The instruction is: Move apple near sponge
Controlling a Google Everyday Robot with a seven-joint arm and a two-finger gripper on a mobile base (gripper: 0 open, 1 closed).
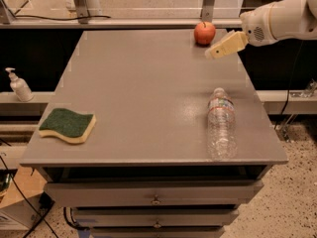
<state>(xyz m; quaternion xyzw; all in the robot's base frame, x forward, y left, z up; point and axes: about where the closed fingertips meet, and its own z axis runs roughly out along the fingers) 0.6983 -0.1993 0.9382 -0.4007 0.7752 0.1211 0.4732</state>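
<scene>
The red-orange apple (204, 32) stands at the far edge of the grey table (143, 88), right of centre. The sponge (67, 125), dark green on top with a pale yellow base, lies flat near the table's front left corner. My gripper (214, 52) reaches in from the upper right on a white arm, its cream fingers pointing left and down. It hovers just right of and in front of the apple, a short gap away, holding nothing.
A clear plastic water bottle (221, 124) lies on its side at the front right of the table. A soap dispenser (19, 85) stands on a ledge to the left. Drawers (153, 197) sit below the tabletop. A metal rail runs behind the table.
</scene>
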